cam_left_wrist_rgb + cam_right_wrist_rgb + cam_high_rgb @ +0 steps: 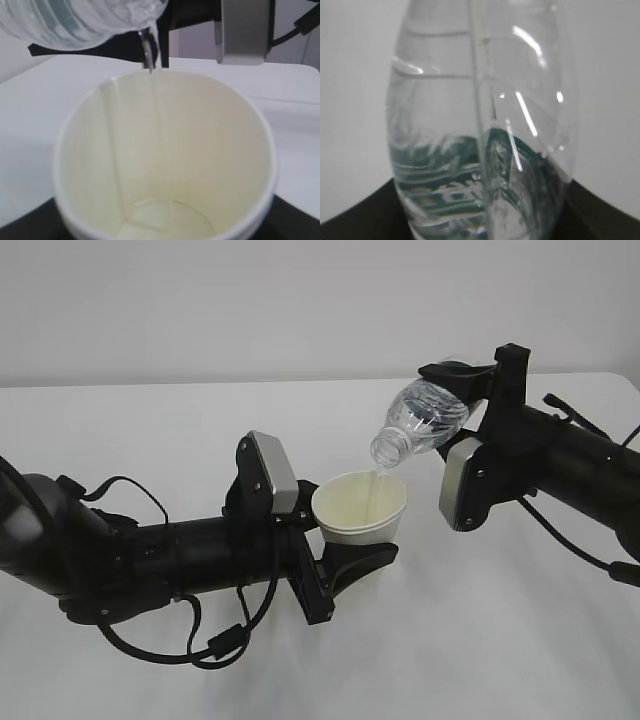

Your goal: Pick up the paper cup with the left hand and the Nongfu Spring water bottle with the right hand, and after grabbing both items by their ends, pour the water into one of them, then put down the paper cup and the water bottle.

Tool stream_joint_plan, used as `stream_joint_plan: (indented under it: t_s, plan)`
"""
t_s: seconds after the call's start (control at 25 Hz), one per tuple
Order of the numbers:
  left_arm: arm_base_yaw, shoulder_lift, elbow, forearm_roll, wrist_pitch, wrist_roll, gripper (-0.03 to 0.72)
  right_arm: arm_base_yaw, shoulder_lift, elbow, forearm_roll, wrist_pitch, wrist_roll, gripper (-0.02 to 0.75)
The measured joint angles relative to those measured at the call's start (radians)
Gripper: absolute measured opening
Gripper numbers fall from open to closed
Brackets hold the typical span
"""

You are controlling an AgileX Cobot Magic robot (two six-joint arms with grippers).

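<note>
The right hand [462, 390] grips the clear ribbed plastic water bottle [420, 420], tilted neck-down towards the left. Its mouth hangs just above the far rim of the small white paper cup [360, 508], which the left hand [335, 540] clasps upright above the table [500, 640]; a thin stream of water [375, 485] falls inside.

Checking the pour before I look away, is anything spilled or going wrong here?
Nothing stands out. The water runs from the tilted bottle straight into the paper cup, and the table shows no spill.
</note>
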Motion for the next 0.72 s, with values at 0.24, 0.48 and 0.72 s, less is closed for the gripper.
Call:
stream_joint_plan:
  t_s: [0.24, 0.48, 0.72]
  plan:
    - [0.0, 0.0, 0.0, 0.0, 0.0, 0.0, 0.468, 0.0, 0.0, 0.0, 0.0, -0.001, -0.002, 0.464]
    - [0.0, 0.0, 0.0, 0.0, 0.0, 0.0, 0.468, 0.0, 0.0, 0.0, 0.0, -0.001, -0.002, 0.464]
    - [0.0, 0.0, 0.0, 0.0, 0.0, 0.0, 0.468, 0.0, 0.0, 0.0, 0.0, -0.001, -0.002, 0.464]
